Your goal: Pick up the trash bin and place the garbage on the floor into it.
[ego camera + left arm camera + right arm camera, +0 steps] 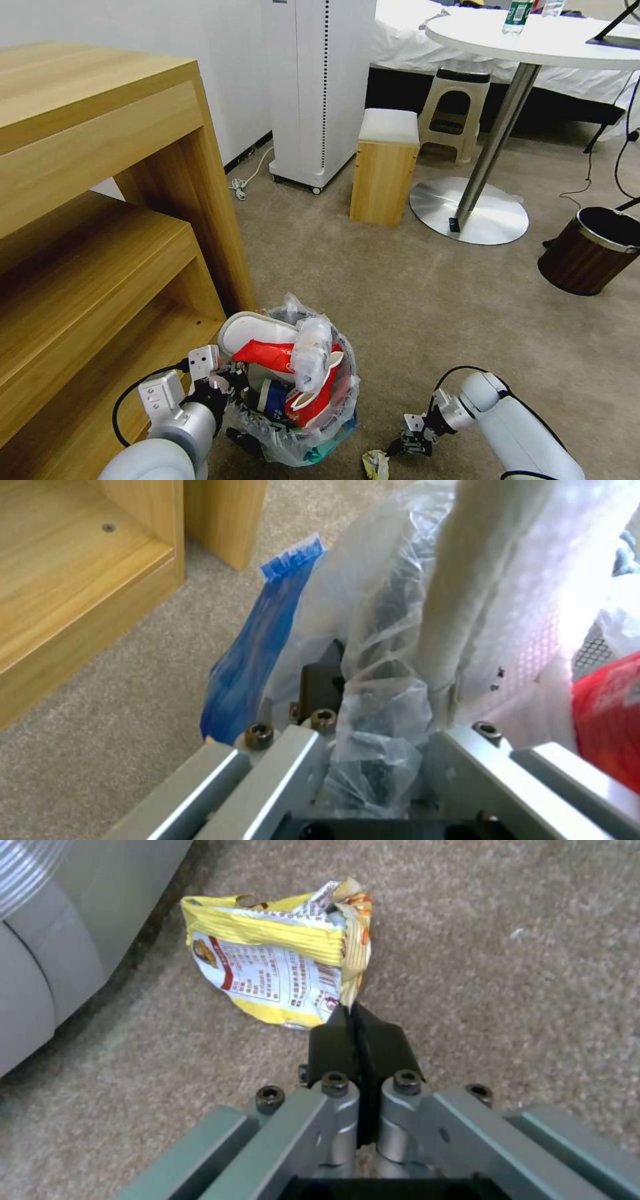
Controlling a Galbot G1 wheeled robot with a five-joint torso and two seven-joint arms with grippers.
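Two grippers are engaged at the lower edge of the head view. To the left, a wooden shelf unit stands on the floor. Beside its lower corner, the trash bin is gripped at its rim by the left gripper; in the left wrist view, the jaws are clamped over the rim and the crinkled clear liner, with a blue bag edge hanging outside. The bin is packed with garbage: a white slipper, a red wrapper, a blue cup. To the right, the right gripper is held low over the carpet, its fingers pressed together on the edge of a crumpled yellow snack packet, which is in contact with the carpet. A brown wood-grain bin stands far right.
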